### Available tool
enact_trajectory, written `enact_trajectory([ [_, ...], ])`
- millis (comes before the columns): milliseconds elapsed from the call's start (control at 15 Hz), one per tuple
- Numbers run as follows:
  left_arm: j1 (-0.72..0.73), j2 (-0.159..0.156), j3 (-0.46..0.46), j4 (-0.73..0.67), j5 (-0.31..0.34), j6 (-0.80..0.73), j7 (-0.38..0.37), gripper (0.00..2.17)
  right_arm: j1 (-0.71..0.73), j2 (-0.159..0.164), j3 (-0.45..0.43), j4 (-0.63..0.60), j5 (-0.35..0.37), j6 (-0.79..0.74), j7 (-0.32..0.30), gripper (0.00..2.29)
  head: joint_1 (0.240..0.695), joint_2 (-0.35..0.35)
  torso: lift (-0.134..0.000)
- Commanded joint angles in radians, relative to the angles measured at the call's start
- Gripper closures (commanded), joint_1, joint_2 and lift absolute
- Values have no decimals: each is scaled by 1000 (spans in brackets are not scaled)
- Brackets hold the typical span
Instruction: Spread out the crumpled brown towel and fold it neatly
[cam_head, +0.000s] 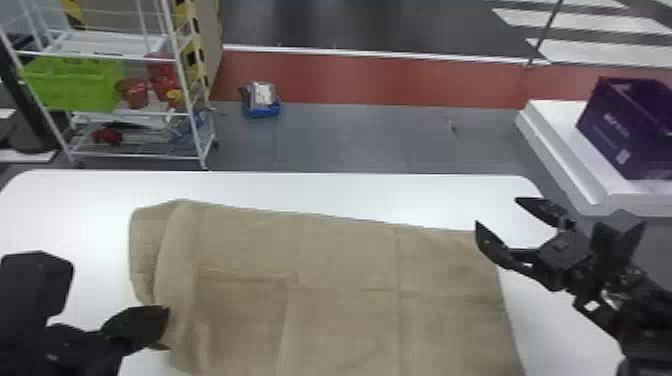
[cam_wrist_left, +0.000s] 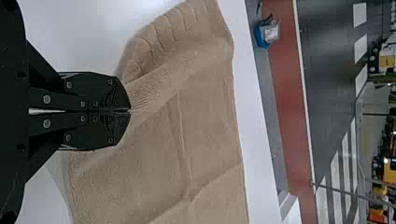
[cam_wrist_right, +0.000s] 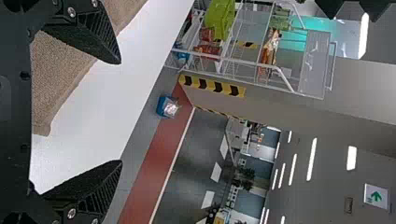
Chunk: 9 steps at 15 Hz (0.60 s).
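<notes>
Brown towel lies mostly spread over the white surface, reaching from the left part to the right part and running out of the head view at the near side. Most of it is flat, with long creases crossing the middle and right portions. Its left end is uneven: a raised band runs from far to near, with a rippled strip just left of it at the far side.

The left gripper is at the near left of the towel. Its jaws are clamped on the towel, and wrinkles fan out from their tips in the left wrist view.

The right gripper is by the towel's far right corner, its jaws wide apart, one tip overlapping that corner in the head view.

Beyond the surface, at the far left, a white wire rack carries a green crate and red containers. A blue container sits on the floor, and at the far right a purple box rests on a white platform.
</notes>
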Motion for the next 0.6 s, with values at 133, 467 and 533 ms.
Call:
enact_trajectory([
  [133,2,14,-306,-32,-148,8,48,2142,-1,2,15,6,2,-3,-1,130,695,-171,-122],
  [467,-66,22,-497,109,-299,11,151,316,3,-2,11,8,2,-3,0,130,695,-290,-122],
  [533,-66,20,-476,94,-297,14,152,66,2,-5,11,14,2,-3,-1,130,695,-296,-122],
])
